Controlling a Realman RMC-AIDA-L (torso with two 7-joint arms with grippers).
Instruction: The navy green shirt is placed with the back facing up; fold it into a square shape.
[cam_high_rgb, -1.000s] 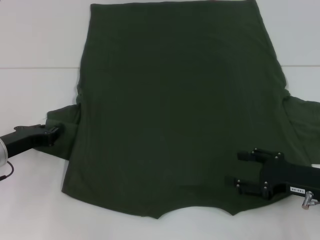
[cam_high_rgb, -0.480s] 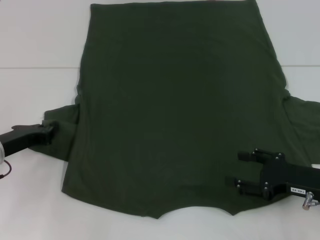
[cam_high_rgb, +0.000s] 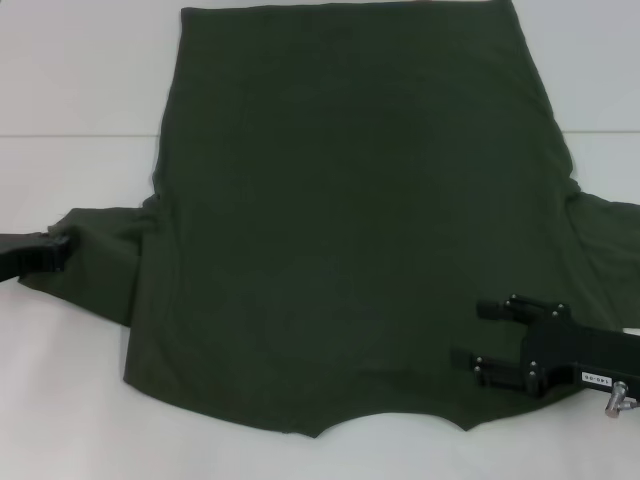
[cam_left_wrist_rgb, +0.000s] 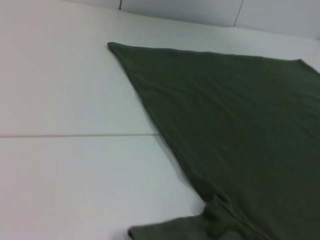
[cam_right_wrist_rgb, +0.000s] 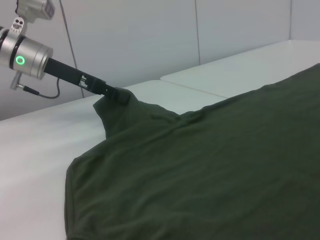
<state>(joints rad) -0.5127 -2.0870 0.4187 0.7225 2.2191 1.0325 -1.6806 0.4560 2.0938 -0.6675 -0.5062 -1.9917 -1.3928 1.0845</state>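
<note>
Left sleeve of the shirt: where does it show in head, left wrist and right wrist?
Head: left sleeve at the left edge, its tip at the left hand.
Left wrist: sleeve at the lower edge.
Right wrist: sleeve lifted at upper left, at the left hand.
Shared landmark: table seam.

The navy green shirt (cam_left_wrist_rgb: 240, 130) lies apparently flat on the white table (cam_left_wrist_rgb: 70, 150).

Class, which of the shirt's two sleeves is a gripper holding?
The sleeve on the robot's left, pinched at its end by the left gripper; the right gripper rests open on the shirt.
</note>
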